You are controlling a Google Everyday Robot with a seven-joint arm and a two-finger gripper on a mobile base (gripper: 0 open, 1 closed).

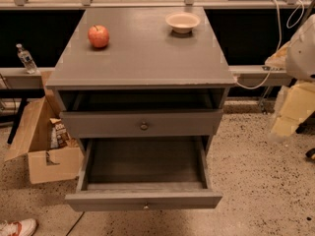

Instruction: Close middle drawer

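Observation:
The middle drawer point(143, 199) of the grey cabinet point(142, 58) is pulled far out toward me. Its inside is empty, and a small brass knob point(145, 206) sits on its flat front. Above it, the taller-fronted top drawer point(142, 124) with a darker knob stands out a little. The lowest drawer is hidden under the middle one. My arm shows as white and cream shapes at the right edge, with the gripper point(287, 124) at its lower end. The gripper is well right of the cabinet and apart from the drawers.
A red apple point(98, 36) and a small pale bowl point(182, 21) sit on the cabinet top. An open cardboard box point(42, 151) stands on the floor to the left, with a water bottle point(25, 58) on a ledge behind it. A shoe point(17, 227) is at the bottom left. Cables hang at the right.

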